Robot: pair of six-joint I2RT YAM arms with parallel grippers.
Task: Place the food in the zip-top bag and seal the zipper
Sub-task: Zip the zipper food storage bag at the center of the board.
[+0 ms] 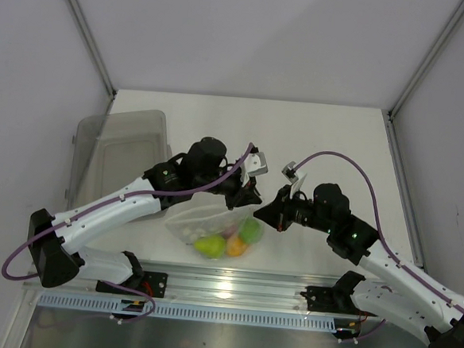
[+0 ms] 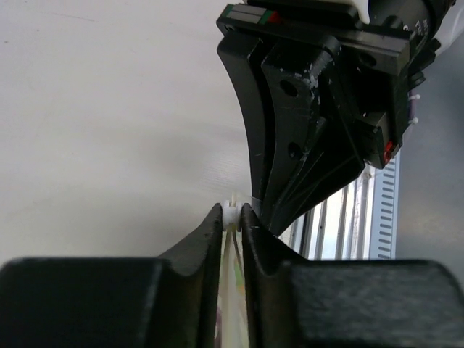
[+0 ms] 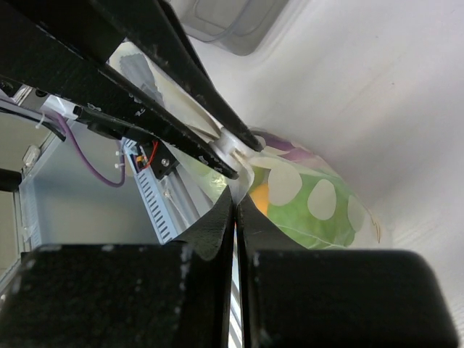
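Plastic bag (image 1: 184, 223) holds the food (image 1: 229, 239); left claw (image 2: 232, 217) and right claw (image 3: 235, 197) pinch its 2 o'clock edge. Sealing the zipper (image 3: 230, 142) likely remains.

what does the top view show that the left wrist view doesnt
Only the top view: the grey bin, and the green fruit, pear and orange fruit inside the zip-top bag. Only the left wrist view: the left pincer nipping the bag's edge, close up. Both: the right pincer facing it, and the white table.
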